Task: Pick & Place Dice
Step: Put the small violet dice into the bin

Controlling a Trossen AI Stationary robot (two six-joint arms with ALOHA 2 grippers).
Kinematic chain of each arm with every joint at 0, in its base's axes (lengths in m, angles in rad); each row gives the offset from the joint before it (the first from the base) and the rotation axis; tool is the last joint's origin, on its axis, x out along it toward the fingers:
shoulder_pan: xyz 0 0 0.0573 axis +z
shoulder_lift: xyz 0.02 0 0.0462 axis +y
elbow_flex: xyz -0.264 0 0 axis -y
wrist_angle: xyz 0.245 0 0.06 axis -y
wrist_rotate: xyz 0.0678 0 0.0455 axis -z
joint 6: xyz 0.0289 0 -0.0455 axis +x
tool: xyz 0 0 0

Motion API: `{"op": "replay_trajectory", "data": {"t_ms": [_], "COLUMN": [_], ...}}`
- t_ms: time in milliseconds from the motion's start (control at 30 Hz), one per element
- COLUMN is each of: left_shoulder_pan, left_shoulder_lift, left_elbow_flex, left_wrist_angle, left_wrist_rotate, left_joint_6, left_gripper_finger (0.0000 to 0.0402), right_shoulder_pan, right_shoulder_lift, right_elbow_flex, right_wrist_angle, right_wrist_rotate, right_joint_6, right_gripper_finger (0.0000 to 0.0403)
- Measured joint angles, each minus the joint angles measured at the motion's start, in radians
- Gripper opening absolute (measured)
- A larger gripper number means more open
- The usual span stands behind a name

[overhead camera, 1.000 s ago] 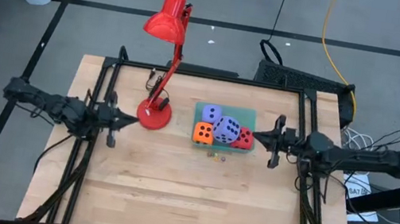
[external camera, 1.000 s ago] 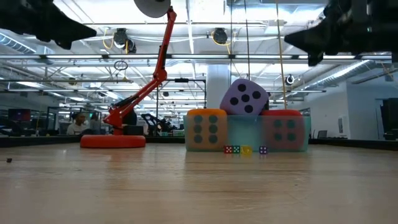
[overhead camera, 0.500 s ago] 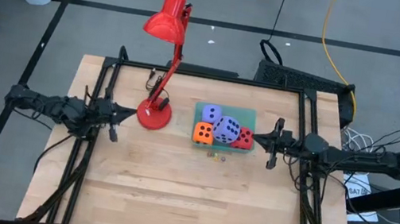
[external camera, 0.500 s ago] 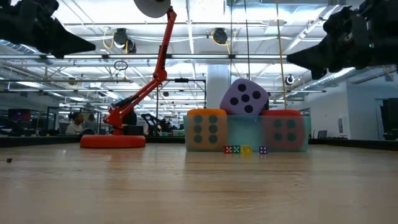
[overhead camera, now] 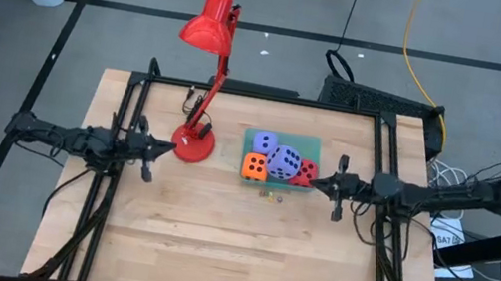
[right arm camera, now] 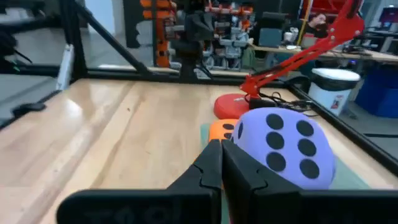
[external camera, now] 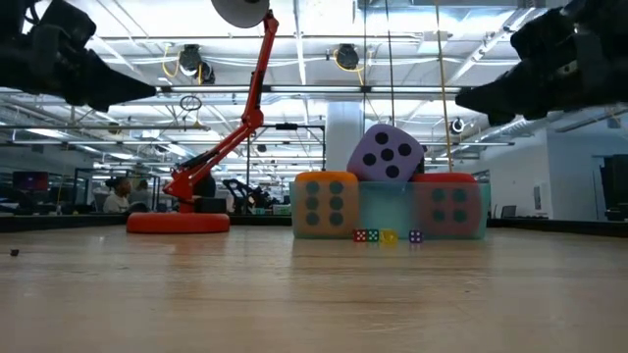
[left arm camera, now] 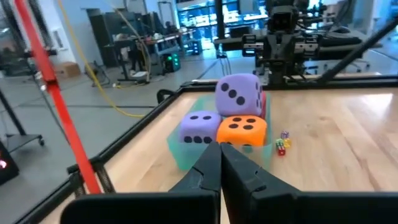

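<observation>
On the wooden bench (overhead camera: 214, 246), the left tool (overhead camera: 166, 148) is held clenched and empty just left of one red desk lamp (overhead camera: 194, 142). Four foam dice are gathered on one teal tray (overhead camera: 315, 144): one orange die (overhead camera: 253, 167), two lavender-blue dice (overhead camera: 264, 143) (overhead camera: 284, 162), the second stacked atop the others, and one red die (overhead camera: 306, 174). A few tiny dice (overhead camera: 271, 196) are seen just beside the tray. The right tool (overhead camera: 314, 183) is clenched, empty, beside the red die.

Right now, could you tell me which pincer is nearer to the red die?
The right pincer. It hovers just beside the red die, while the left pincer hangs beyond the red lamp's base, across the pile.
</observation>
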Motion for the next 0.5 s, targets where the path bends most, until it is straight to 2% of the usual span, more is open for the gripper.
{"op": "replay_trajectory", "data": {"t_ms": [67, 133, 233, 333, 400, 500], "left_shoulder_pan": [0.002, 0.002, 0.002, 0.002, 0.002, 0.002], "left_shoulder_lift": [0.0, 0.0, 0.0, 0.0, 0.0, 0.0], "left_elbow_flex": [0.0, 0.0, 0.0, 0.0, 0.0, 0.0], "left_wrist_angle": [0.014, 0.016, 0.013, 0.011, 0.011, 0.012], "left_wrist_rotate": [0.005, 0.005, 0.011, 0.011, 0.011, 0.011], "left_joint_6": [0.012, 0.009, 0.001, -0.006, -0.011, -0.022], "left_gripper_finger": [0.0004, 0.0004, 0.0003, 0.0009, 0.0014, 0.0013], "right_shoulder_pan": [0.057, 0.125, 0.231, 0.325, 0.359, 0.378], "right_shoulder_lift": [0.046, 0.11, 0.238, 0.386, 0.481, 0.601], "right_elbow_flex": [0.038, 0.087, 0.16, 0.218, 0.25, 0.294], "right_wrist_angle": [-0.032, -0.093, -0.182, -0.187, -0.191, -0.187], "right_wrist_rotate": [0.088, 0.219, 0.398, 0.552, 0.622, 0.638], "right_joint_6": [-0.014, -0.027, -0.015, 0.04, 0.087, 0.155], "right_gripper_finger": [0.0, 0.0, 0.0, 0.0, 0.0, 0.0]}}
